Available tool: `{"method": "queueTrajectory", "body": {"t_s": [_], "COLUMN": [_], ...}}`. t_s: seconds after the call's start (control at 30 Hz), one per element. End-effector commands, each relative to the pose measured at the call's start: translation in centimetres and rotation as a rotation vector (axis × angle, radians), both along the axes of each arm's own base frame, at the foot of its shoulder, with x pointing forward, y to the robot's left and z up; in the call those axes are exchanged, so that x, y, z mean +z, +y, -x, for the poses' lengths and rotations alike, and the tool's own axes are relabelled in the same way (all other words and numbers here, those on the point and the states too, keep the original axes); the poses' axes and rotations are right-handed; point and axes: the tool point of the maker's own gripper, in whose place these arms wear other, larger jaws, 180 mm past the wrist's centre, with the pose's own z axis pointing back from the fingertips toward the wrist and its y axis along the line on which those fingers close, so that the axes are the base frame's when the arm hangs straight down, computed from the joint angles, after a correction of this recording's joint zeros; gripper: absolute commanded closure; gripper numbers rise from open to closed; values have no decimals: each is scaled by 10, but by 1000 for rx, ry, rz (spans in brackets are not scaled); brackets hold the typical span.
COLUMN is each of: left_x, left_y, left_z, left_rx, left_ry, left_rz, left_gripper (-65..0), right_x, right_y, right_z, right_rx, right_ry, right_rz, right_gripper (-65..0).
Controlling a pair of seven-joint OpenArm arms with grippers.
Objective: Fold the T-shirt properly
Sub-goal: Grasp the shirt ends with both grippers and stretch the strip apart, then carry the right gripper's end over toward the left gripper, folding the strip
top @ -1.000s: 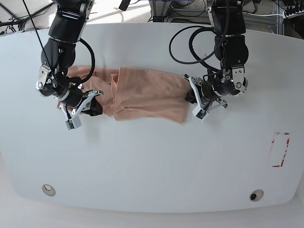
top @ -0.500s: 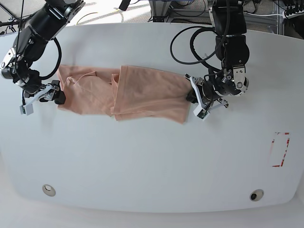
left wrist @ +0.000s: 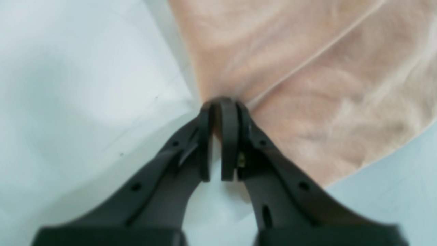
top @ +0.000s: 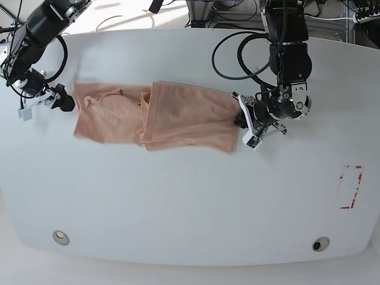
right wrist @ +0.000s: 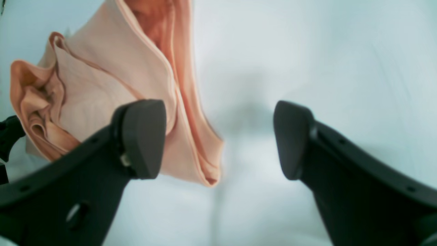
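Observation:
The salmon-peach T-shirt (top: 178,116) lies stretched left to right on the white table (top: 178,208), with its right part folded over in a flat layer. My left gripper (top: 240,122) is shut on the shirt's right edge; in the left wrist view its jaws (left wrist: 220,112) pinch the cloth (left wrist: 307,85). My right gripper (top: 43,105) stands open just off the shirt's left edge, apart from it. In the right wrist view the wide-open gripper (right wrist: 218,140) holds nothing, and the rumpled shirt end (right wrist: 102,85) lies behind one finger (right wrist: 143,136).
A red-outlined rectangle (top: 350,187) marks the table at the right. Two round fittings (top: 60,237) (top: 320,244) sit near the front edge. Black cables (top: 231,59) loop beside the left arm at the back.
My right gripper opened, let go of the shirt's left part and pulled away up and to the left. That part now lies flatter. The left gripper kept its grip in place.

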Motion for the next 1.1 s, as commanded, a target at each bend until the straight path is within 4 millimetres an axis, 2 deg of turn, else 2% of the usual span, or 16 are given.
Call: {"method": "queueTrajectory", "body": {"t_s": [0.0, 0.1, 0.17, 0.3, 0.43, 0.5, 0.53, 0.57, 0.63, 0.67, 0.8, 1.07], "left_x": [-8, -6, -8, -8, -15, -15, -16, -16, -16, -16, -18, -24], "left_y": [16, 17, 17, 17, 17, 17, 16, 16, 17, 17, 14, 13], "left_z": [8, 7, 10, 11, 22, 22, 23, 23, 24, 24, 25, 34], "left_rx": [3, 3, 3, 3, 2, 2, 2, 2, 2, 2, -4, -5], "left_ry": [51, 43, 50, 51, 75, 75, 78, 80, 81, 81, 86, 108], "left_rz": [-95, -96, -97, -97, -98, -98, -96, -97, -98, -98, -97, -94], "left_gripper": [-18, -18, -18, -18, -18, -18, -18, -18, -18, -18, -19, -19], "right_x": [4, 0, -6, -9, -12, -13, -12, -11, -9, -9, 3, 61], "right_y": [7, 31, 58, 94, 111, 112, 111, 111, 109, 108, 94, 75], "right_z": [-8, -12, -17, -24, -25, -25, -27, -29, -30, -30, -34, -44], "right_rx": [8, 59, 106, 155, 159, 160, 157, 151, 147, 149, 152, 219], "right_ry": [-29, -27, -24, -42, -49, -49, -56, -65, -71, -70, -96, -199], "right_rz": [-8, -24, -53, -83, -118, -119, -118, -118, -116, -112, -62, 157], "right_gripper": [-474, -474, -472, -469, -465, -434, -380, -289, -59, 0, 0, 0]}}
